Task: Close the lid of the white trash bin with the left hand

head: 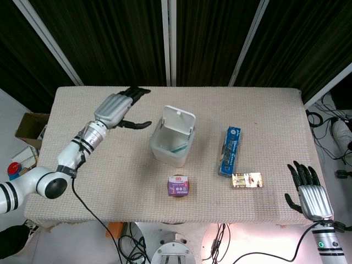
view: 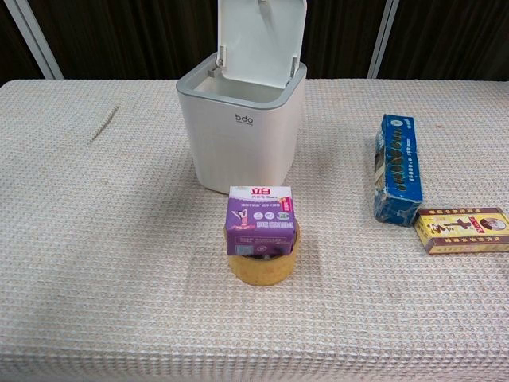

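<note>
The white trash bin (head: 171, 144) (view: 238, 127) stands mid-table with its lid (head: 179, 120) (view: 261, 40) raised upright at the back edge, leaving the inside exposed. My left hand (head: 120, 108) hovers over the table to the left of the bin, fingers spread and thumb pointing toward it, holding nothing and well apart from the lid. My right hand (head: 308, 190) sits at the table's near right corner, fingers apart and empty. Neither hand appears in the chest view.
A purple carton (head: 179, 185) (view: 261, 220) rests on a yellow tape roll (view: 261, 267) in front of the bin. A blue box (head: 229, 149) (view: 395, 165) and a small gold packet (head: 247, 180) (view: 465, 230) lie to the right.
</note>
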Tool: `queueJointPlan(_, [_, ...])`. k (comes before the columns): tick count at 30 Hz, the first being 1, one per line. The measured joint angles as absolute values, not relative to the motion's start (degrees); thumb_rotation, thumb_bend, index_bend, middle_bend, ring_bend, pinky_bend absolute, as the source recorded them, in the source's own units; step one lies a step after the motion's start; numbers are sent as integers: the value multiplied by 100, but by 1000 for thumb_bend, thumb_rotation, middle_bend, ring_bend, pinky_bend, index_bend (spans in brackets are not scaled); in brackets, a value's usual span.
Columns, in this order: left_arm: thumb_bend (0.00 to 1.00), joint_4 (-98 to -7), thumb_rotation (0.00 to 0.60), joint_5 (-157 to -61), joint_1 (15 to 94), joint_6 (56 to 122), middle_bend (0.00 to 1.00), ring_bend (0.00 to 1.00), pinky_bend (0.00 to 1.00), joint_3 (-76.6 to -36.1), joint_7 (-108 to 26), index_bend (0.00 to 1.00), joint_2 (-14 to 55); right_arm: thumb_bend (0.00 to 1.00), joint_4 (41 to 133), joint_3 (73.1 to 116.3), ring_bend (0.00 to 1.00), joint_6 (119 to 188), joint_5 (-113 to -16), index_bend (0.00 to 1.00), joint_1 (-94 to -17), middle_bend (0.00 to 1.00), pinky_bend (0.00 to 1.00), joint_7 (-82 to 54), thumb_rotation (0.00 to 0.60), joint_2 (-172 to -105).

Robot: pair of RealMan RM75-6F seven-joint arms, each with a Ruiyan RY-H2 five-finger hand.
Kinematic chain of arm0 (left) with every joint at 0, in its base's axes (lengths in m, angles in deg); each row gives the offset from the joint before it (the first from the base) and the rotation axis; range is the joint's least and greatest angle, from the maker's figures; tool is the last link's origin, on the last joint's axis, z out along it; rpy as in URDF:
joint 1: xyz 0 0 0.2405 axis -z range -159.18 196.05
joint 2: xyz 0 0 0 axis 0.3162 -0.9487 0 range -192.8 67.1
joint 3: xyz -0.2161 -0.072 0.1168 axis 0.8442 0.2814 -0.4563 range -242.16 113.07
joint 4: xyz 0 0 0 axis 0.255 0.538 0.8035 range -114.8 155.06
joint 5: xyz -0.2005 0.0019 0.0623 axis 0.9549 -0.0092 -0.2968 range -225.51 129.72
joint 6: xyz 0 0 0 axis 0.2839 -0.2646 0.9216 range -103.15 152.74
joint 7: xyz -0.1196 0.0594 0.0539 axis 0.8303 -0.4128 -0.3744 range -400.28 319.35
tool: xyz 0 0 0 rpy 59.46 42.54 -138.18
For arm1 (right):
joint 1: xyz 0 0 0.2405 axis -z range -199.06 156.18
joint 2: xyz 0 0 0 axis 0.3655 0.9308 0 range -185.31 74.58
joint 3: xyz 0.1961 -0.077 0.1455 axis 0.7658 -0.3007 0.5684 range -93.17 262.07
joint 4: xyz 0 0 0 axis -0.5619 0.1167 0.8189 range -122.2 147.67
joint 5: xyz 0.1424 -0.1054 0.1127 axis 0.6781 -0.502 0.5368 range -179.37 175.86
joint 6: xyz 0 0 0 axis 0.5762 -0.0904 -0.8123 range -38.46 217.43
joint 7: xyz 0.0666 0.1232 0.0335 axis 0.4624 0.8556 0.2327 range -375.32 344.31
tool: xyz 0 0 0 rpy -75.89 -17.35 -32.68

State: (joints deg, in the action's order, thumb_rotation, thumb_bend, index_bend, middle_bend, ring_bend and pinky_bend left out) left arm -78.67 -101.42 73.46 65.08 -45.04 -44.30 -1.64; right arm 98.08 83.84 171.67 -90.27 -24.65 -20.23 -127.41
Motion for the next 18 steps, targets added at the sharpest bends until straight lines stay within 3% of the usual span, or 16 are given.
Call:
queueJointPlan(13, [182, -7858, 196, -9912, 7741, 6664, 94, 61, 210, -4696, -4959, 84, 74, 283, 9599, 8382, 0, 17121, -8967, 0, -2454, 0, 0, -1751, 600, -12742])
queueJointPlan(18, [188, -7880, 108, -9932, 7952, 6852, 120, 61, 210, -4696, -5335, 85, 162, 284, 9524, 8401, 0, 17093, -8926, 0, -2461, 0, 0, -1662, 600, -12764])
